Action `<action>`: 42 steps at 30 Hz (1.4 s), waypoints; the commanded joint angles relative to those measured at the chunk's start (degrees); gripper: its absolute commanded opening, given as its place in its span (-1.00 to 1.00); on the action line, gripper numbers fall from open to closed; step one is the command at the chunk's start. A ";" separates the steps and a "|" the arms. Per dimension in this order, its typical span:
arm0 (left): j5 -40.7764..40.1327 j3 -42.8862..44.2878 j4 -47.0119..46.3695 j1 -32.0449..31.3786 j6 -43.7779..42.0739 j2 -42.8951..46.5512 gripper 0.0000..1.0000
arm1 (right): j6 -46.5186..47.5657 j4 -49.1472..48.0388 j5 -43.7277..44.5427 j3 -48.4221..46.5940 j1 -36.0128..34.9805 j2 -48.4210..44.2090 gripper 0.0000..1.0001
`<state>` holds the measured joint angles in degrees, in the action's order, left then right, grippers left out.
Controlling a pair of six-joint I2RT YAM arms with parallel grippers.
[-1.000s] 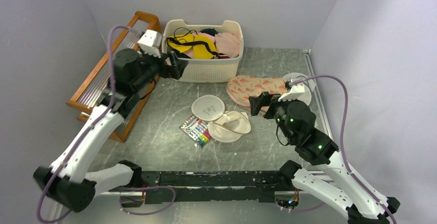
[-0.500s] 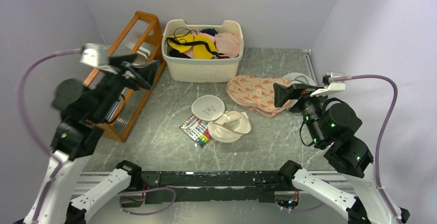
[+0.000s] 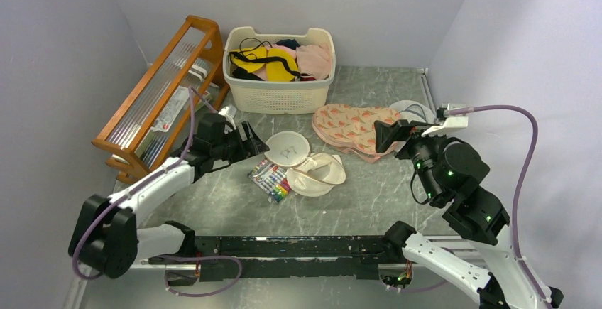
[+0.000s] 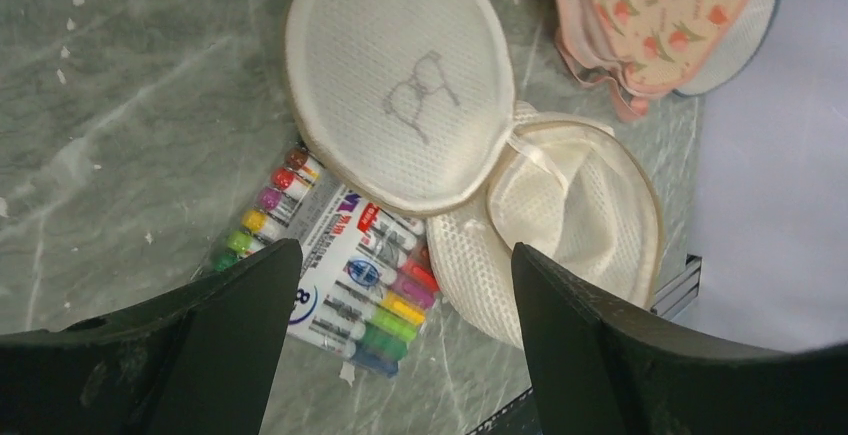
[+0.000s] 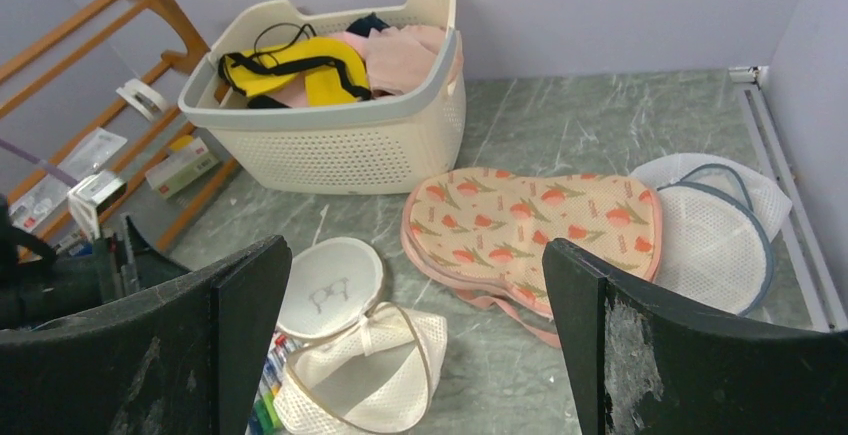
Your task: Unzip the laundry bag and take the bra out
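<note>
The cream laundry bag [image 3: 317, 173] lies unzipped mid-table, its round lid [image 3: 287, 148] flipped back with the small emblem facing up. The left wrist view shows the lid [image 4: 400, 85] and the open mesh body [image 4: 580, 225]. Only cream mesh and a strap show inside, so the bra is hidden. My left gripper [image 3: 250, 143] hovers low just left of the lid, open and empty [image 4: 400, 355]. My right gripper [image 3: 387, 133] is raised to the right of the bag, open and empty [image 5: 415, 355], and looks across the table.
A pack of coloured markers [image 3: 270, 180] lies against the bag's left side. A peach printed fabric piece [image 3: 351, 128] and a white mesh disc [image 3: 415, 114] lie at right. A cream basket [image 3: 280, 99] of clothes stands at the back, a wooden rack [image 3: 160, 89] at the left.
My left arm has swung down from up beside the rack to low over the table, left of the bag's lid. My right arm rose and drew back right, then held still.
</note>
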<state>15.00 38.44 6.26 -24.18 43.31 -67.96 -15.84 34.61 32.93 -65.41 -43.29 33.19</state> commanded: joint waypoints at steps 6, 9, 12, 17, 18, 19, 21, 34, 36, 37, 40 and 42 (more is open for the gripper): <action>-3.94 -2.57 -19.70 0.01 7.60 -11.87 0.67 | -1.10 -0.03 -0.87 2.76 0.02 -0.99 1.00; -5.65 -1.37 -20.29 0.01 7.98 -16.60 0.62 | -1.38 0.19 -0.96 3.12 0.07 -0.99 1.00; -5.69 -1.40 -23.45 0.17 8.57 -20.64 0.51 | -1.27 0.11 -1.07 3.27 0.07 -1.07 1.00; -3.83 -0.15 -27.63 0.10 7.80 -26.22 0.29 | -1.30 0.63 -0.50 3.06 0.08 -0.88 1.00; -3.24 -0.47 -29.42 0.10 7.74 -27.00 0.25 | -1.28 0.64 -0.44 3.18 0.04 -0.96 1.00; -2.40 -0.81 -31.13 0.11 7.86 -27.80 0.20 | -1.30 0.64 -0.36 3.29 0.11 -1.00 1.00; -1.31 -1.29 -33.82 0.11 7.72 -29.34 0.09 | -1.38 0.62 -0.32 3.51 0.04 -1.14 1.00; 9.75 -1.34 -49.18 1.34 7.37 -29.99 -0.67 | -1.76 1.90 -0.42 3.29 0.06 -1.08 1.00; 10.57 -2.61 -51.10 1.13 7.10 -26.81 -0.74 | -1.81 1.69 -0.33 3.50 0.02 -1.39 1.00; 10.60 -3.03 -51.01 0.89 6.31 -24.98 -0.81 | -1.83 1.50 -0.32 3.68 0.09 -1.42 1.00; 9.82 -2.21 -46.68 -0.92 1.86 -19.52 -0.86 | -1.46 0.68 -0.40 4.09 0.05 -1.43 1.00; 9.31 -0.13 -42.50 -3.25 -3.28 -16.57 -0.86 | -1.11 0.47 -0.42 4.23 0.06 -1.04 1.00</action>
<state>22.85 35.83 -37.85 -24.12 48.73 -90.11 -17.34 35.46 31.97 -61.84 -43.29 32.45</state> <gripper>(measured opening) 0.141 0.996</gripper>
